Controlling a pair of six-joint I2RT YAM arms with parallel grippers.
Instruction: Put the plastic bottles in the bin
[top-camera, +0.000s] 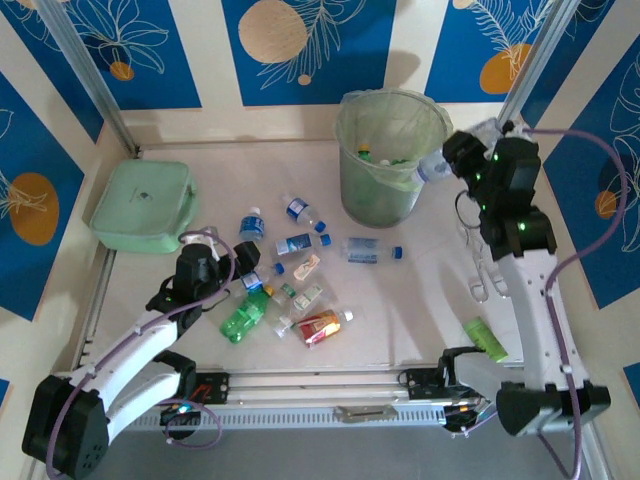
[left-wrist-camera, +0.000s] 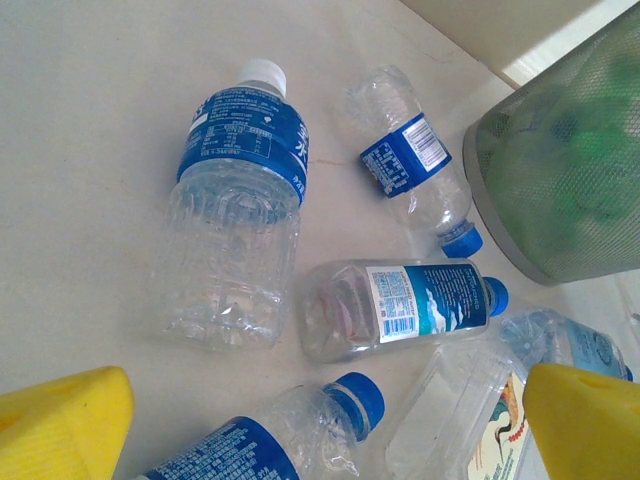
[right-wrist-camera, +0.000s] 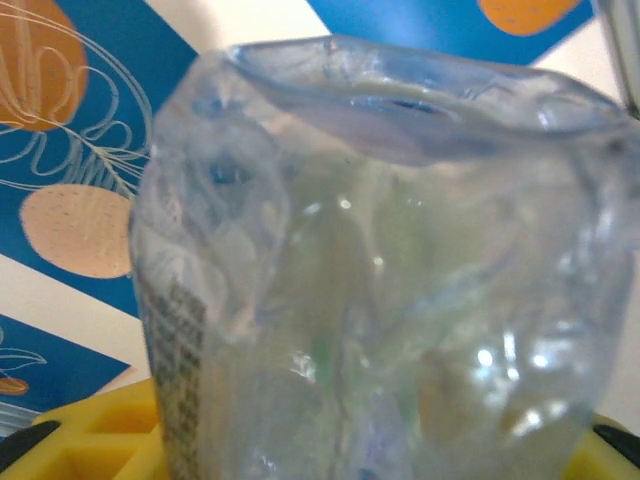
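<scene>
Item one: crushed clear plastic bottle (right-wrist-camera: 380, 300), clamped in my right gripper (top-camera: 455, 162) and held at the right rim of the tall grey-translucent bin (top-camera: 385, 165) with its pale green liner.
Item two: loose clear blue-capped plastic bottles (top-camera: 300, 265), scattered on the pale table (top-camera: 420, 300) in front of the bin. My left gripper (left-wrist-camera: 320, 425) hangs over them, yellow fingers (left-wrist-camera: 60, 425) spread, holding nothing.
Item three: flat mint-green case (top-camera: 143, 205), far left.

Roughly ten plastic bottles (top-camera: 372, 250) on one table (top-camera: 420, 320), two green, one a red-orange bottle (top-camera: 322, 325); one clear bottle (top-camera: 432, 168) held aloft; one bin (top-camera: 380, 200); one green case (top-camera: 145, 205).
</scene>
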